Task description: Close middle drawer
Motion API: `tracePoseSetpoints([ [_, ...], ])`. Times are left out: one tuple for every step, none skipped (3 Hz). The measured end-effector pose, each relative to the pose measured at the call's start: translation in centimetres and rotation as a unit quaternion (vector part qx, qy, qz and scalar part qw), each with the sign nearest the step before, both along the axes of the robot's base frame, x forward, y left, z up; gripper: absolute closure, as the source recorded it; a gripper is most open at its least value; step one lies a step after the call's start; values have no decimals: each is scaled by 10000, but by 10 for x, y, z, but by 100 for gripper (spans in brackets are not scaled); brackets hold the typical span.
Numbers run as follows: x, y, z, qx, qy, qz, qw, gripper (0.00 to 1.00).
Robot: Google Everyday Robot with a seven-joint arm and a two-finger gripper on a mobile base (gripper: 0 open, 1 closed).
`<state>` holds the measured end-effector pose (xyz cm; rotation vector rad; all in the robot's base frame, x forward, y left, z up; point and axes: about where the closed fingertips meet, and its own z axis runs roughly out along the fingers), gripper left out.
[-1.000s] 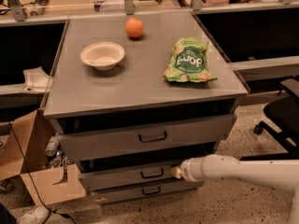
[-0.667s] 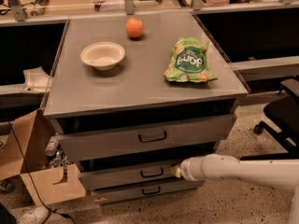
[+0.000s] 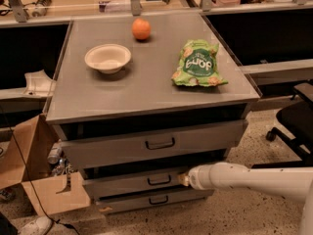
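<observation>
Middle drawer (image 3: pixel 128 183): gripper (image 3: pixel 184 179) at front's right end, apparently touching.

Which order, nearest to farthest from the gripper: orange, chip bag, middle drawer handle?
The gripper is low in the camera view.
1. middle drawer handle, just to its left.
2. chip bag, on top, right side.
3. orange, on top, far back.

A white bowl (image 3: pixel 108 58) sits toward the surface's (image 3: pixel 146 97) left edge, an orange (image 3: pixel 141 29) near its far edge. A green snack bag (image 3: pixel 198 63) lies by the right edge.
</observation>
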<state>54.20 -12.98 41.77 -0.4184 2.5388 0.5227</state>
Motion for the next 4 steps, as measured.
tracePoseSetpoints([
  [-2,-1,0,0,0,0,10000,100],
  [1,0,3,18,-61,-36,10000,100],
  [-1,-1,3,18,-61,-36,10000,100],
  [0,6,7,77,-169,-35,9998,100],
])
